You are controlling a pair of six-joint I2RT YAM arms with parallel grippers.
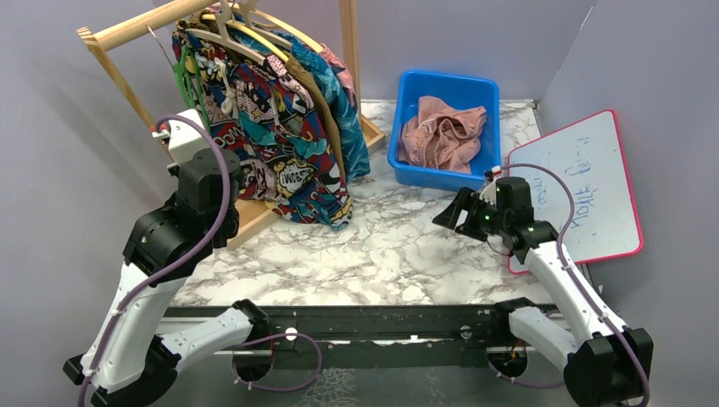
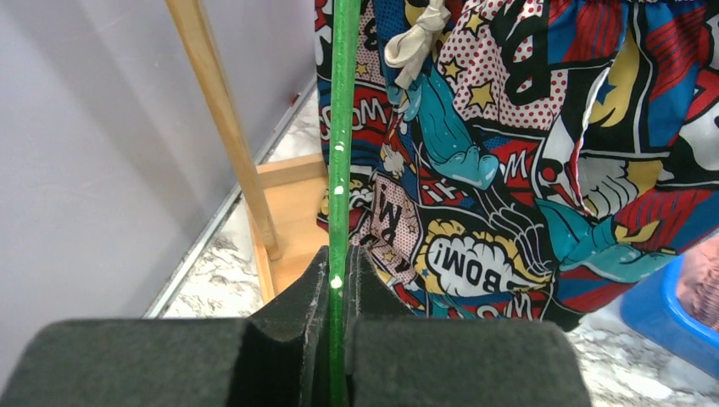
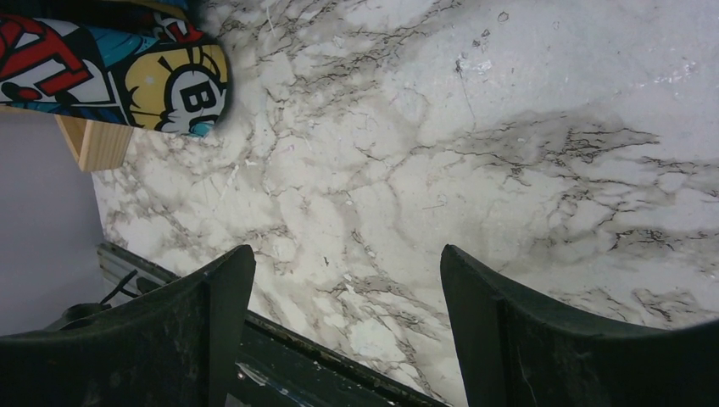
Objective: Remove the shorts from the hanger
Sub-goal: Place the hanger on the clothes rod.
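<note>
Multicolour comic-print shorts [image 1: 280, 140] hang from a pale beige hanger [image 2: 342, 127] at the front of the wooden rack, their white drawstring [image 2: 415, 38] dangling. Behind them on other hangers are olive-brown shorts [image 1: 326, 110] and teal shorts [image 1: 354, 131]. My left gripper [image 2: 339, 263] is shut on a green hanger's thin bar, just left of the comic-print fabric. Plain dusty pink shorts [image 1: 441, 131] lie crumpled in the blue bin [image 1: 428, 176]. My right gripper [image 1: 447, 216] hovers open over the marble table [image 3: 424, 153], holding nothing.
The wooden rack [image 1: 136, 30] stands at the back left, its base plank [image 2: 292, 212] on the table below the shorts. A pink-framed whiteboard [image 1: 585, 186] leans at the right wall. Grey walls close in on both sides.
</note>
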